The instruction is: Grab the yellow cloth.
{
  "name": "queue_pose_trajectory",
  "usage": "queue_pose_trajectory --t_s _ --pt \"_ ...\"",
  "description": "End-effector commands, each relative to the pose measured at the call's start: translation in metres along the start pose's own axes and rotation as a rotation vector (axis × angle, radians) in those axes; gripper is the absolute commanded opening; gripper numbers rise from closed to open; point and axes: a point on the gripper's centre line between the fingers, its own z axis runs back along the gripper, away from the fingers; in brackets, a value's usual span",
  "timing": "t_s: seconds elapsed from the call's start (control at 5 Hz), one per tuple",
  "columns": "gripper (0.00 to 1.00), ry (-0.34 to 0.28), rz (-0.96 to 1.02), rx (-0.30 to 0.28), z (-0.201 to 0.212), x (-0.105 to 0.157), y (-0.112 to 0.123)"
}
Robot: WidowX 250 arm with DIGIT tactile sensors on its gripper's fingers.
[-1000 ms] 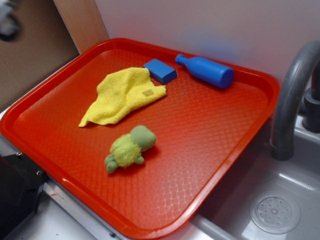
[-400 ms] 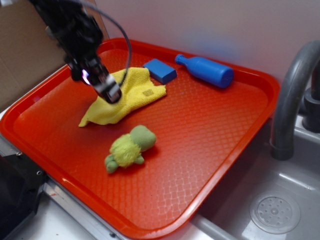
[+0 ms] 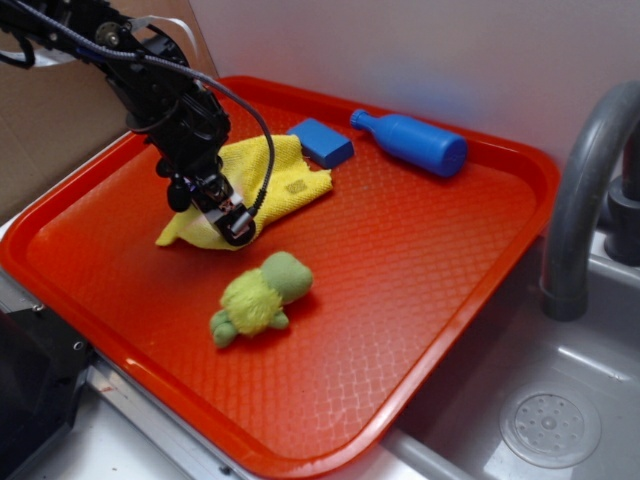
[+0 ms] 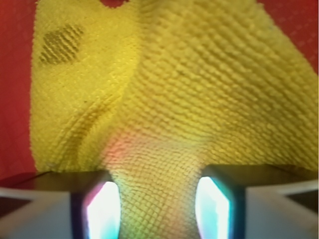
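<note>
The yellow cloth [image 3: 285, 180] lies at the back left of the red tray [image 3: 420, 250], its tan label patch [image 3: 296, 185] facing up. My gripper [image 3: 232, 225] is down on the cloth's near left part. In the wrist view the cloth [image 4: 164, 99] fills the frame. A raised fold of it narrows into the gap between my two fingertips and touches both lit pads [image 4: 104, 211]. No tray shows between them, and the gripper [image 4: 158, 209] is still closing on the fold. The cloth still rests on the tray.
A blue block [image 3: 321, 141] touches the cloth's far edge, and a blue bottle [image 3: 412, 141] lies to its right. A fuzzy yellow-green plush toy [image 3: 258, 297] sits just in front of my gripper. A grey faucet [image 3: 585, 190] and sink [image 3: 550, 425] are to the right.
The arm came into view from the upper left. It then dropped from above the cloth's left side onto its near part, and the cloth bunched up slightly there.
</note>
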Motion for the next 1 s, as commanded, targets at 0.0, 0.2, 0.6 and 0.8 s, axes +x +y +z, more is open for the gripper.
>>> queue_pose_trajectory --t_s 0.0,0.2,0.6,0.8 --pt "0.00 -0.019 0.025 0.026 0.036 0.002 0.011" --pt "0.00 -0.053 0.130 0.002 0.085 0.008 0.018" --pt "0.00 -0.051 0.168 -0.057 0.181 0.037 0.025" --pt "1.00 -0.096 0.096 -0.035 0.137 0.036 0.015"
